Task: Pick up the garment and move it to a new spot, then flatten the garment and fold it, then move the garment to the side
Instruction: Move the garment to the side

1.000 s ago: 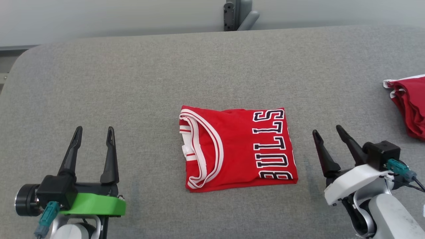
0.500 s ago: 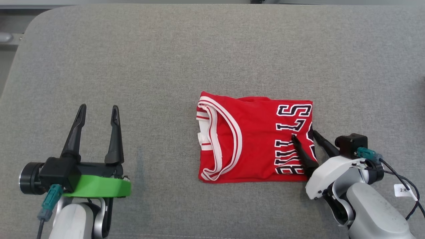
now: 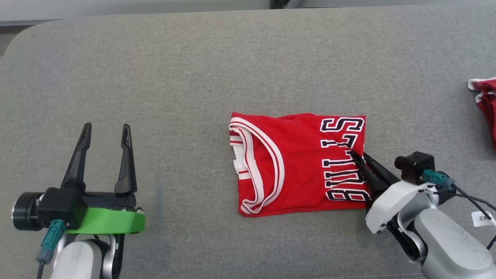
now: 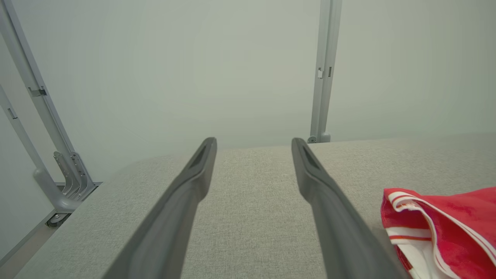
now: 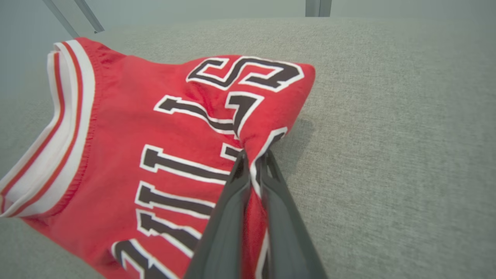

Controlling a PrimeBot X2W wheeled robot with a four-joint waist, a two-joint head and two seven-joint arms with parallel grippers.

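Folded jersey (image 3: 294,162): soft, light, liable to unfold when lifted. The right gripper (image 3: 354,153) pinches its lettered edge at mid-length. The left gripper (image 3: 104,130) is spread wide, well clear of its collar end.

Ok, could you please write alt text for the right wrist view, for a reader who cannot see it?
The right gripper, its two dark fingers shut, pinches the edge of a folded red BULLS jersey beside the black-and-white lettering. The jersey lies on a grey fabric surface, its white-and-red striped trim at the left.
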